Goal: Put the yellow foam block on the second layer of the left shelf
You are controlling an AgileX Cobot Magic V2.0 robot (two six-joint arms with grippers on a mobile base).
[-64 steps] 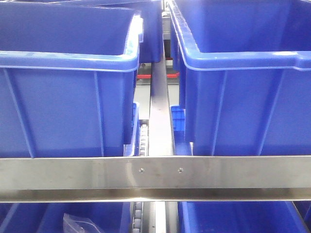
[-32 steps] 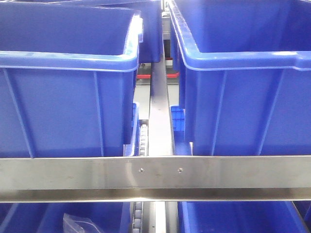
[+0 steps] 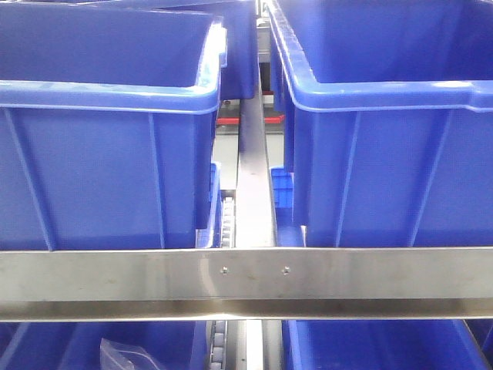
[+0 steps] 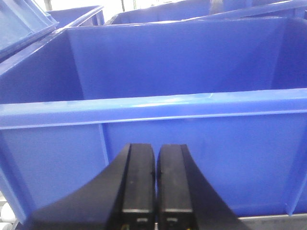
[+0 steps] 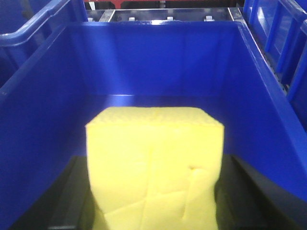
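The yellow foam block fills the middle of the right wrist view, creased along its lower front face. My right gripper is shut on it, one dark finger on each side. Block and gripper hang inside a deep blue bin. In the left wrist view my left gripper is shut with nothing in it, its two black fingers pressed together in front of the outer wall of another blue bin. Neither gripper nor the block shows in the front view.
The front view looks at a shelf rack: a blue bin at the left, another at the right, a steel cross rail below them and a steel divider between. A clear plastic bag lies in a lower bin.
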